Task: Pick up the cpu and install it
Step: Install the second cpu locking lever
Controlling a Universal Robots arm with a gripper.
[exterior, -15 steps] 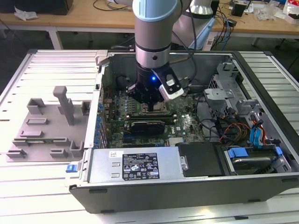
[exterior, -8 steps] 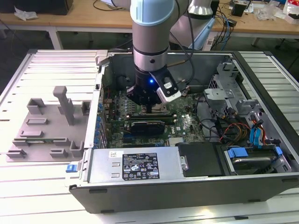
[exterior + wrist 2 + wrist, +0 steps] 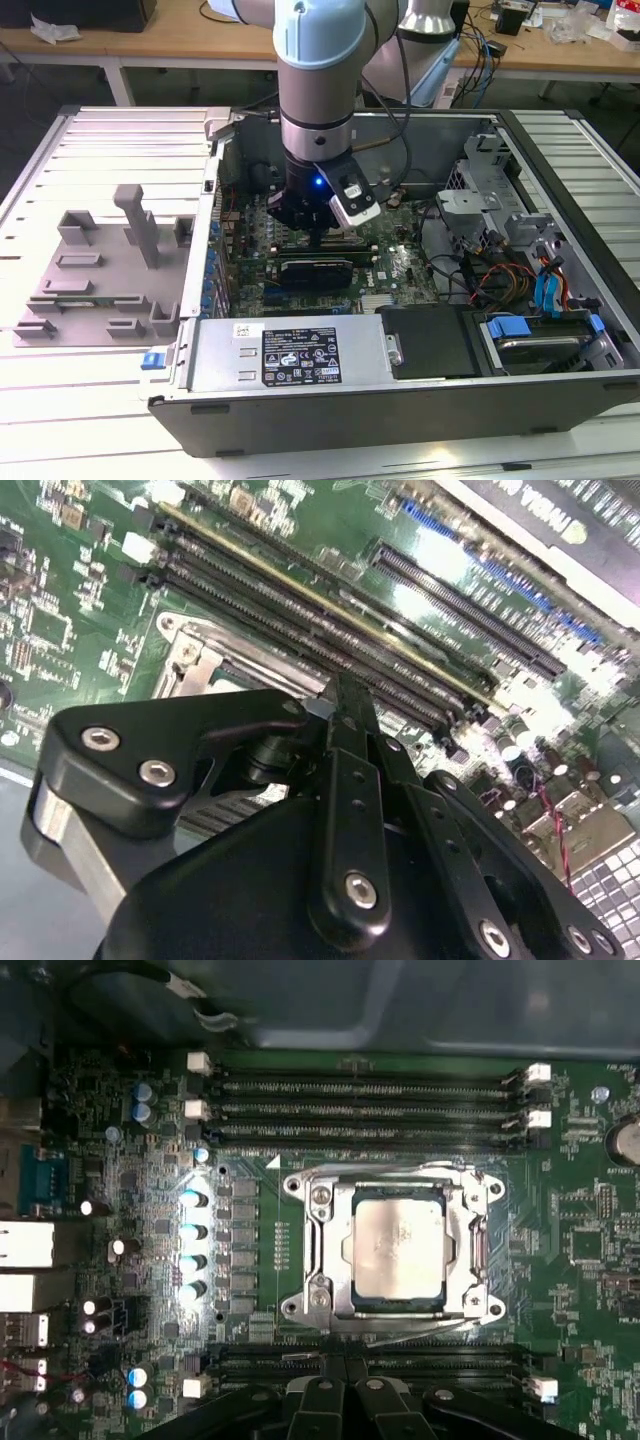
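My gripper (image 3: 318, 232) hangs inside the open computer case (image 3: 560, 150), just above the motherboard (image 3: 400, 265), with the arm coming straight down from above. That vertical approach keeps the wrist clear of the case walls and of the power supply (image 3: 290, 355) along the case's near edge.

In the first wrist view the cpu (image 3: 398, 1250) lies flat inside its socket frame (image 3: 395, 1250), silvery top plate facing up. It sits square to the frame, with the frame's metal border around all four sides. I judge it seated in the socket; I cannot tell from these views whether the retention frame is latched over it.

My gripper is closed, its black fingers (image 3: 350, 725) drawn together to a narrow tip, and nothing is held between them. In the first wrist view the fingers (image 3: 345, 1380) stand over the memory slots (image 3: 380, 1360) just beside the socket, apart from the cpu. Rows of mostly empty memory slots (image 3: 365, 1110) flank the socket on both sides.

On the table, at the exterior view's left of the case, a grey parts fixture (image 3: 105, 270) stands, well apart from my gripper.
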